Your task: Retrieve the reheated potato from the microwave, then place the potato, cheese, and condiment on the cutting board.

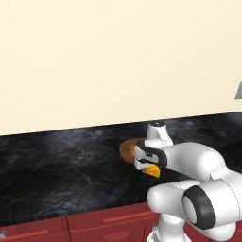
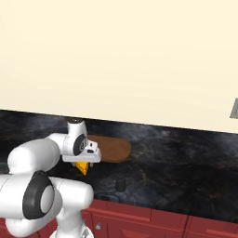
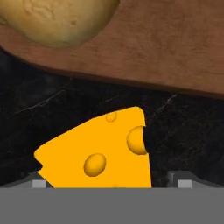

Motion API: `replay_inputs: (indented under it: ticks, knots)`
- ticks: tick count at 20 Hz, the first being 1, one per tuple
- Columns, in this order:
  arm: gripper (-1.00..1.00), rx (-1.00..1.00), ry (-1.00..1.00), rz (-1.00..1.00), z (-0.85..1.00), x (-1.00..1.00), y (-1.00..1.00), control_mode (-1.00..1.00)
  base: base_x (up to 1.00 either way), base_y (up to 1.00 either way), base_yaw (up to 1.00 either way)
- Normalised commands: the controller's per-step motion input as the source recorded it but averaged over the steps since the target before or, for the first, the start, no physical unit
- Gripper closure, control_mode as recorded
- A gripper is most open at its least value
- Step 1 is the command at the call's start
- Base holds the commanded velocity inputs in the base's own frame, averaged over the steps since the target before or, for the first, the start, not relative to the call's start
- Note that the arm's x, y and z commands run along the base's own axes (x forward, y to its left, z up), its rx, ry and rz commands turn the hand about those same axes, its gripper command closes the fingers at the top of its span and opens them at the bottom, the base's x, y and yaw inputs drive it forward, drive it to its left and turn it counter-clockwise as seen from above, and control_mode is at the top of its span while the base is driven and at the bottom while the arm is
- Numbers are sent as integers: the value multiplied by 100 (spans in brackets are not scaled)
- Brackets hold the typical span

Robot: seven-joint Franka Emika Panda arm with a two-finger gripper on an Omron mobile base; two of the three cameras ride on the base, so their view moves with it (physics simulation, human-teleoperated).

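Hovering: the gripper (image 3: pixel 111 181) hangs low over the counter (image 1: pixel 56 165), jaws spread wide with the cheese (image 3: pixel 98 153) between them; whether the fingers touch it cannot be told.
Cheese: a yellow wedge with holes, on the dark stone just beside the cutting board (image 3: pixel 166 48), showing under the hand at 6 o'clock in both base views.
Potato: golden-brown, resting on the board, at 11 o'clock in the hand view (image 3: pixel 57 19).
Board: brown wood, flat on the counter near the wall, partly behind the arm in the left base view.
Counter: black marbled stone with pale veins, running the width of both base views.
Wall: plain cream, behind the counter at 12 o'clock.
Cabinets: red fronts (image 2: pixel 139 218) below the counter edge.
Small dark object: stands on the counter at 6 o'clock of the board in the right base view (image 2: pixel 121 184); too small to name.
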Motion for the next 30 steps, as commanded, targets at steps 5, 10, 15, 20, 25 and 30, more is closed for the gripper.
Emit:
replay_inputs:
  ticks: [5, 10, 15, 20, 25, 30]
  knots:
    - [100, 0, 0, 0, -16, -3, 0, -100, 0, 0, 0]
    - [100, 0, -3, 0, 44, 8, 0, -100, 0, 0, 0]
    - [100, 0, -4, 0, 47, 51, -11, -100, 0, 0, 0]
    - [100, 0, 0, -1, 21, 61, -28, -100, 0, 0, 0]
    - [100, 0, 0, 0, 5, 71, -19, -100, 0, 0, 0]
    - [100, 0, 0, 0, -6, 57, 0, -100, 0, 0, 0]
